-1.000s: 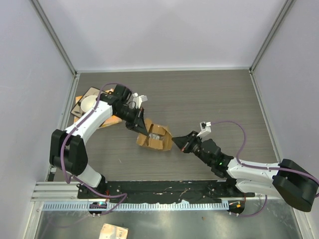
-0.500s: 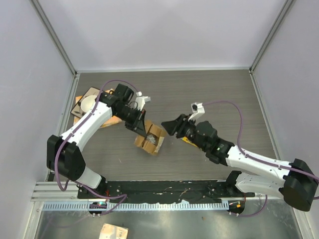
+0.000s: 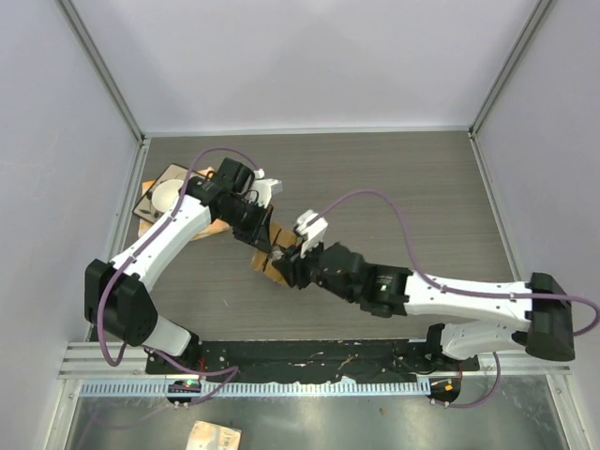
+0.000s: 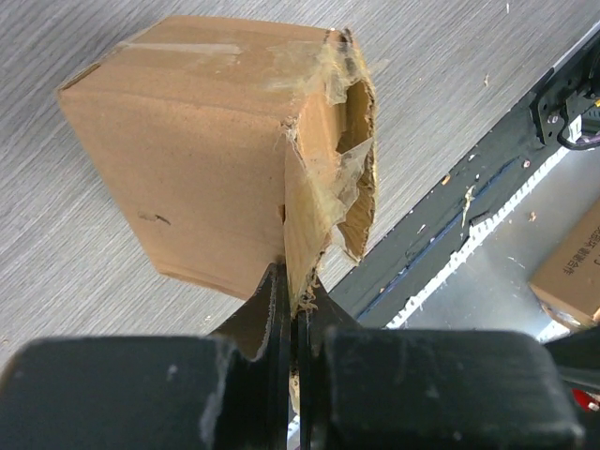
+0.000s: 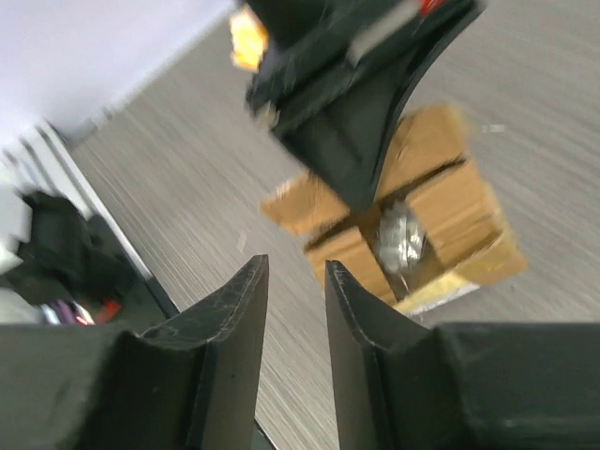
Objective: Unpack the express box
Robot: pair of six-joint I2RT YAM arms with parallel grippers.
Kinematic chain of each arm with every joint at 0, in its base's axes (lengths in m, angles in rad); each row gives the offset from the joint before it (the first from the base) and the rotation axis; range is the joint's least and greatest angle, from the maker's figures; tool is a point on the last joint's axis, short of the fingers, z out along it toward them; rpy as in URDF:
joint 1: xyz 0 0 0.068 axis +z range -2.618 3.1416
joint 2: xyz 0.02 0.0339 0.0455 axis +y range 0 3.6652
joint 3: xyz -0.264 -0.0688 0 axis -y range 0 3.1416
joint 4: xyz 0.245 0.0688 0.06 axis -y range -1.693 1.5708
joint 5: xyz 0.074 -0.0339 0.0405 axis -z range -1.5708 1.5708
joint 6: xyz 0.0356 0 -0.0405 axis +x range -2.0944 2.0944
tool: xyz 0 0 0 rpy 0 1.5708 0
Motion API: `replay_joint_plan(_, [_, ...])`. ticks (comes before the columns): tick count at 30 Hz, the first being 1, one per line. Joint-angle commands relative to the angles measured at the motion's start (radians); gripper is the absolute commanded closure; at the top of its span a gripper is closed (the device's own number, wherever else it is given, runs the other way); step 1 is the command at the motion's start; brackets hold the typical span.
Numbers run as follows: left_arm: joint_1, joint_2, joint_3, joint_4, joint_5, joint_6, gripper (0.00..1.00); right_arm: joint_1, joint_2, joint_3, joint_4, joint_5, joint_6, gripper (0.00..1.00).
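The express box [image 3: 268,262] is a small brown cardboard parcel on the grey table, left of centre, with its top flaps torn open. My left gripper [image 3: 266,240] is shut on one torn flap [image 4: 314,216] of the box [image 4: 197,141], at its edge. My right gripper [image 3: 289,268] reaches in from the right and hovers just beside the box, jaws slightly open and empty. In the right wrist view [image 5: 293,267] the open box [image 5: 450,202] lies ahead with a shiny wrapped item [image 5: 397,234] inside, under the left gripper's fingers [image 5: 352,141].
A flat brown-and-orange card with a white cup [image 3: 165,196] lies at the far left by the wall. A black rail [image 3: 309,358] runs along the near table edge. Another small cardboard parcel [image 3: 214,435] lies below the table front.
My right arm has swung left across the table, from right of centre to right beside the box. The left gripper keeps hold of the flap; the box has shifted slightly left and turned.
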Motion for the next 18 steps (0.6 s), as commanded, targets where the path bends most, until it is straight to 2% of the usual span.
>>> replay_joint_plan(1, [-0.015,-0.032,-0.006,0.028,-0.007,-0.018,1.0,0.093,0.098,0.009,-0.063,0.188,-0.125,0.68])
replay_joint_plan(4, [-0.021,-0.037,-0.011,0.025,0.0,-0.022,1.0,0.094,0.155,0.015,-0.046,0.202,-0.111,0.76])
replay_joint_plan(13, [-0.033,-0.048,-0.02,0.025,0.032,-0.046,1.0,0.085,0.281,0.052,0.017,0.306,0.016,0.75])
replay_joint_plan(18, [-0.038,-0.06,-0.023,0.023,0.042,-0.049,1.0,0.062,0.315,0.018,0.123,0.263,0.131,0.71])
